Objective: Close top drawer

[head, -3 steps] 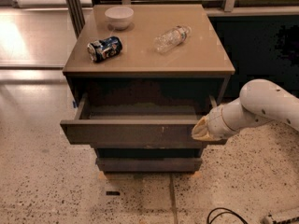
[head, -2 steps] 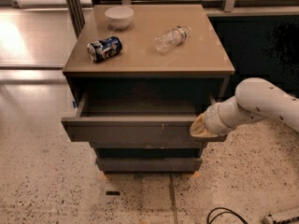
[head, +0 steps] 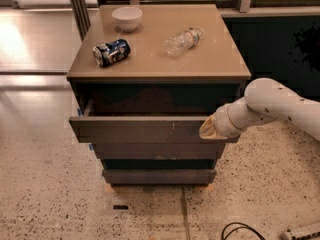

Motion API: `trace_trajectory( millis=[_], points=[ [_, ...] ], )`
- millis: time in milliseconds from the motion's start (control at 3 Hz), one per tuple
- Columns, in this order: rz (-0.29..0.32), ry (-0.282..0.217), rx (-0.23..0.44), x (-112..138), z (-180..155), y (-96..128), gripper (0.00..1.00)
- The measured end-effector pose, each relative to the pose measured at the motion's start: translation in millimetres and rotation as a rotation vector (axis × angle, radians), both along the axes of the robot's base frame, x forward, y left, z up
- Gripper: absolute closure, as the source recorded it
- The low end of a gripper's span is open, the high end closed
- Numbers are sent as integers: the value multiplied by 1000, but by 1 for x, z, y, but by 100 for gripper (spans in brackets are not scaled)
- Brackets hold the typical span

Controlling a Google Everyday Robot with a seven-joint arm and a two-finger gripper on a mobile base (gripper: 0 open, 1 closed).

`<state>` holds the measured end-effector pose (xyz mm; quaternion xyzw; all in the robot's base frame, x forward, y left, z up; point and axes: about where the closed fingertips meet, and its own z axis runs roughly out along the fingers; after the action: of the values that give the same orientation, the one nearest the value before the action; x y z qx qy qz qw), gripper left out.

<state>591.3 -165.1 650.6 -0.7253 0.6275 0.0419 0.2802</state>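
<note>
The top drawer [head: 140, 130] of the dark grey-brown cabinet stands partly pulled out, its flat front showing small white scratches right of centre. A narrow strip of its inside shows behind the front panel. My gripper [head: 210, 129] comes in from the right on a white arm [head: 280, 104] and rests against the right end of the drawer's front panel.
On the cabinet top [head: 220, 59] lie a white bowl [head: 127, 18], a crushed blue can [head: 111, 52] and a clear plastic bottle [head: 183, 41] on its side. Two more drawer fronts [head: 155, 151] sit below. Speckled floor lies around; a black cable [head: 240, 231] lies at lower right.
The drawer front has moved back toward the cabinet, so less of the inside shows. My gripper has moved with it, staying on the right end of the panel.
</note>
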Motion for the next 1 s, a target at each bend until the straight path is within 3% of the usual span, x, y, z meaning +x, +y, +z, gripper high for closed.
trace_trajectory(
  millis=[333,1000],
  points=[
    [14,-53,-7,29,11,3,100],
    [36,-76,-11,50,3,8,100]
  ],
)
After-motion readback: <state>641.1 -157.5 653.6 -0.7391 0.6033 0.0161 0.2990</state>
